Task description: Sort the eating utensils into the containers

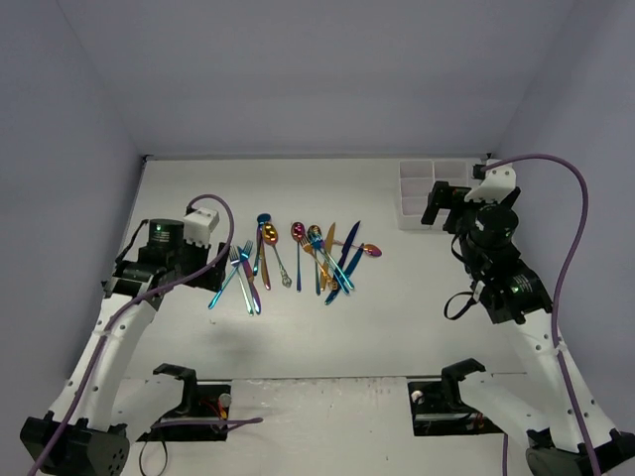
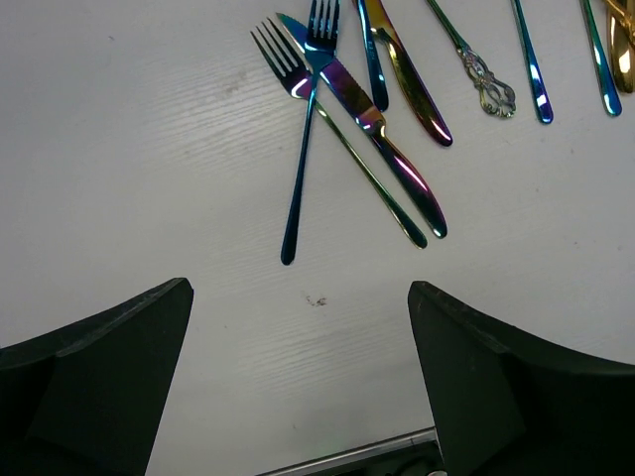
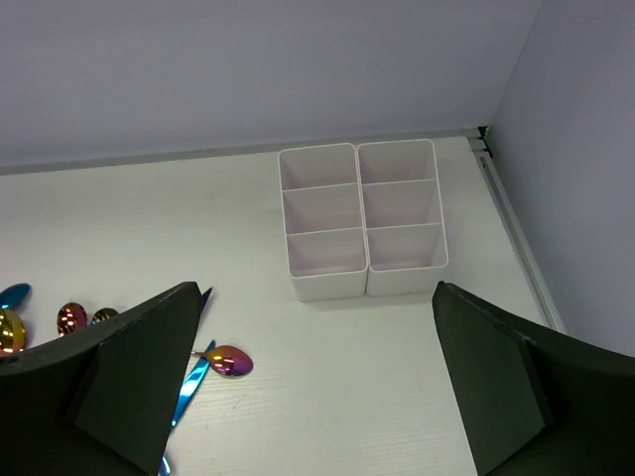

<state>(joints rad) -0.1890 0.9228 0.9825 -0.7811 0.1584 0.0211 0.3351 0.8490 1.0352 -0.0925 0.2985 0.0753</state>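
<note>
The eating utensils [image 1: 327,260] are seen loose in a fanned heap at the middle of the worktop [image 1: 397,327]. The white organizer tray [image 3: 327,281] is set at the far right corner, well apart from the heap. Six compartments are counted in the right wrist view.

The left end effector [image 2: 298,297] is held near the heap's left edge, spread wide and gripping nothing — a blue fork [image 2: 300,178] crossed with a knife [image 2: 369,121] lies just ahead. The right end effector [image 3: 316,293] is likewise spread and unloaded, faced toward the tray.

Glossy iridescent metal utensils [image 2: 372,121], a matt, faintly grained white table [image 2: 149,149], and a smooth white plastic tray [image 3: 327,283].
</note>
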